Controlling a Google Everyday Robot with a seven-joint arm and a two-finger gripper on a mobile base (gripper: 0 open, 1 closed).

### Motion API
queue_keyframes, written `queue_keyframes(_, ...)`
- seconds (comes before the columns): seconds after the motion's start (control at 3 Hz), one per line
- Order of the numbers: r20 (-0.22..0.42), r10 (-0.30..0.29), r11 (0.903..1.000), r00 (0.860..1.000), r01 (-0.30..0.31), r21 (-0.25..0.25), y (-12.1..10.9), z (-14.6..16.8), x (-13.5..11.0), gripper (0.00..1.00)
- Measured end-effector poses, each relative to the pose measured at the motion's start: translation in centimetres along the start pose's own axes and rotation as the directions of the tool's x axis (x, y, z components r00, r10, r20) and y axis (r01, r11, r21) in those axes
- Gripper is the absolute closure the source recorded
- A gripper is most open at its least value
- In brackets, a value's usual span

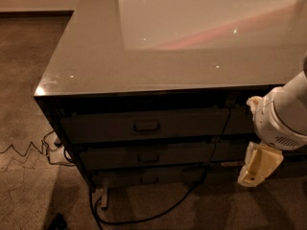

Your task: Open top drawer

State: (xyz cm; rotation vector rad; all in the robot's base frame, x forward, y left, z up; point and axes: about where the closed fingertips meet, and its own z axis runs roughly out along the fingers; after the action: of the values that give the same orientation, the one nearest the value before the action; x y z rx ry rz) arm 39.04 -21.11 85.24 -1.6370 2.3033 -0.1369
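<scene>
Top drawer point(105, 126) sits closed under the bench point(144, 56) top, handle point(147, 126) centred. Our claw point(256, 166) hangs off to its right, apart, probably lining up for that handle; we can't tell if it's wide or narrow.

One top drawer point(105, 127), two handled drawers point(110, 155) below it; one claw point(255, 169), lower right.

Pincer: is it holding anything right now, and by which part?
Nothing is held. The pincer hangs low at the right, well clear of the top drawer and its handle.
</scene>
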Motion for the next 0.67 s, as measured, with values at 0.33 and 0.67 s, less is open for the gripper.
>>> queue_keyframes(0.33, 0.000, 0.000, 1.0000, 1.000, 0.000, 0.000, 0.0, 0.0, 0.0, 0.00)
queue_keyframes(0.67, 0.054, -0.044, 0.9989, 0.998, 0.044, 0.016, 0.8, 0.0, -1.1, 0.00)
